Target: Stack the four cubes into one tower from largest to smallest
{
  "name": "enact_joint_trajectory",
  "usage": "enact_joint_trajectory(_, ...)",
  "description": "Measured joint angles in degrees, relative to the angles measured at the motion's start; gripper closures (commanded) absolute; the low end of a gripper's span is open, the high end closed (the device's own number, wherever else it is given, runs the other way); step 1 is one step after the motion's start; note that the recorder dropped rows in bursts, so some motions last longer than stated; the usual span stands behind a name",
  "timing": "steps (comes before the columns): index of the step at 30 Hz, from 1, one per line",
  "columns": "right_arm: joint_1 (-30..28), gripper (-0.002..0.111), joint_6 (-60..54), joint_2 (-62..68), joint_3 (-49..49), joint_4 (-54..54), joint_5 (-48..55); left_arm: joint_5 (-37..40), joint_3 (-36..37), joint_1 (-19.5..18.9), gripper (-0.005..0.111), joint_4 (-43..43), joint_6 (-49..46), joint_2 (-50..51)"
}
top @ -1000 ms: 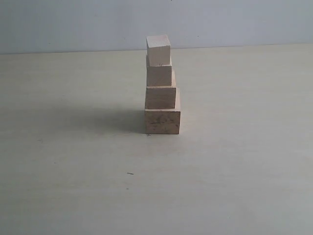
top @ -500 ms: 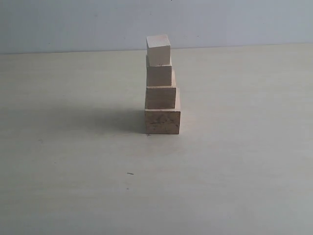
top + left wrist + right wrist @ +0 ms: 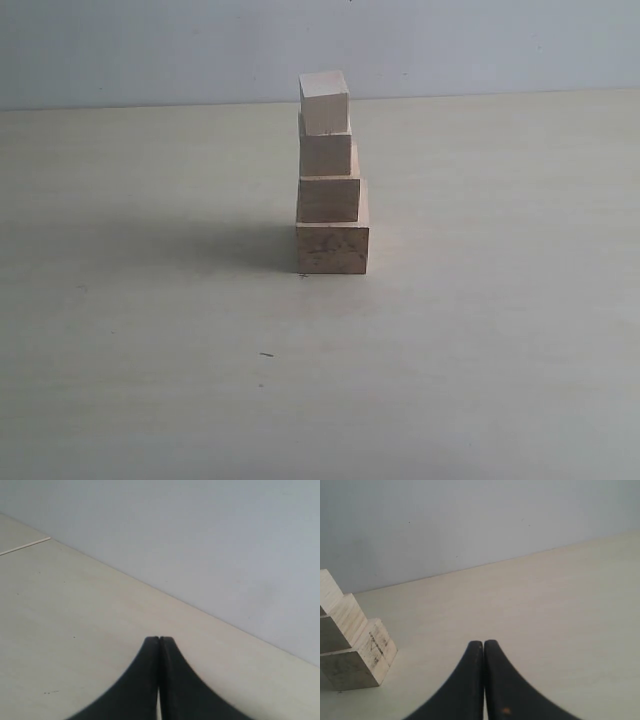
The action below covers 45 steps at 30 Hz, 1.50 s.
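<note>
No cube has moved over the last second: the stepped tower of four pale wooden cubes (image 3: 331, 175) stands upper centre of the exterior frame, largest lowest. The left gripper (image 3: 159, 640) and the right gripper (image 3: 483, 642) are closed, empty, clear of it. Stacking appears complete.

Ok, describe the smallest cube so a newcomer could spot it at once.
On the pale table, a single stepped tower of wooden cubes stands near the middle, before the grey wall. The smallest cube is its topmost block: the narrowest of the four, with nothing resting on it.
</note>
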State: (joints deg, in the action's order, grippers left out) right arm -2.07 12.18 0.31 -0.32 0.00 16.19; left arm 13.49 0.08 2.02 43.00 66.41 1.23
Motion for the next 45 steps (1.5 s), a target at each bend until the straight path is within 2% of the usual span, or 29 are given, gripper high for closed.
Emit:
enact_joint_trajectory(12,0.00,0.108,0.00,0.00,0.00,0.00,0.09,0.00,0.00,0.00,0.107,-0.20,0.00,0.00)
enact_joint_trajectory(14,0.00,0.108,0.00,0.00,0.00,0.00,0.09,0.00,0.00,0.00,0.107,-3.27,0.00,0.00)
enact_joint_trajectory(16,0.00,0.108,0.00,0.00,0.00,0.00,0.09,1.92,0.00,0.00,0.107,-10.69,-1.02,0.00)
enact_joint_trajectory(19,0.00,0.108,0.00,0.00,0.00,0.00,0.09,8.21,0.00,0.00,0.107,-22.92,-8.28,0.00)
enact_joint_trajectory(22,0.00,0.108,0.00,0.00,0.00,0.00,0.09,11.44,-0.22,0.00,0.107,-28.63,-24.64,0.00)
enact_joint_trajectory(28,0.00,0.108,0.00,0.00,0.00,0.00,0.22,7.44,-0.12,-1.58,0.107,-34.62,-55.52,0.00)
enact_joint_trajectory(30,0.00,0.108,0.00,0.00,0.00,0.00,0.22,7.44,-0.12,-2.08,0.107,-35.37,-60.64,0.00)
enact_joint_trajectory(34,0.00,0.108,0.00,0.00,0.00,0.00,0.22,7.44,-0.12,-2.47,0.107,-35.77,-64.53,0.00)
enact_joint_trajectory(45,0.00,0.108,0.00,0.00,0.00,0.00,0.22,7.44,-0.12,-2.47,0.107,-35.90,-65.31,0.00)
